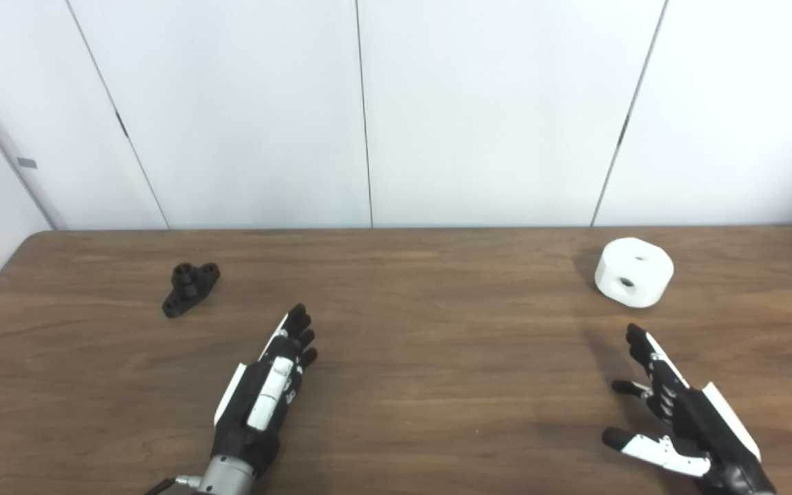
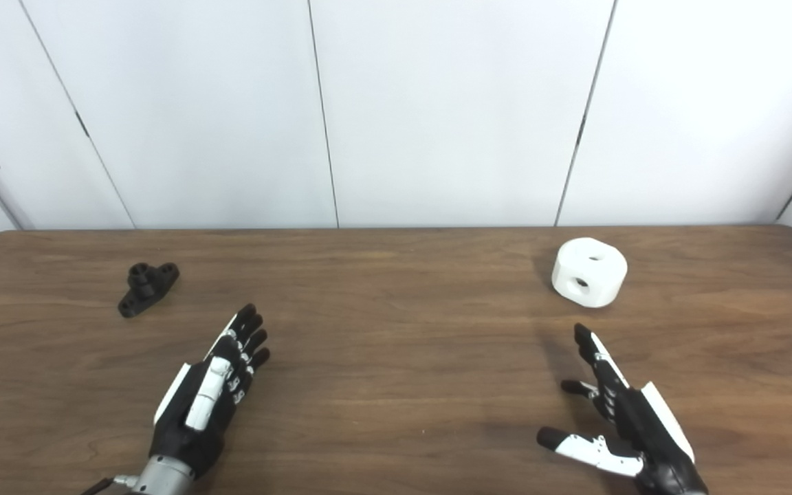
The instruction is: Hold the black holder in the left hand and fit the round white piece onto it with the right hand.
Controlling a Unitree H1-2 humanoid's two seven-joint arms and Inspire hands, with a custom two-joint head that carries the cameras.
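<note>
Black holder [image 1: 190, 289] lies untouched at 10 o'clock on the tabletop [image 1: 437, 330], round white piece [image 1: 633, 271] at 2 o'clock; left hand [image 1: 262, 399] and right hand [image 1: 678, 412], fingers apart and empty, must first reach and grasp.

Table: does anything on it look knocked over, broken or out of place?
Nothing stands out. The black holder and white piece lie apart on the table, untouched; both robot hands, left and right, are open.

Brown wooden table [image 1: 437, 330] with rounded far corners, set against white wall panels [image 1: 492, 110] split by thin dark vertical seams.
</note>
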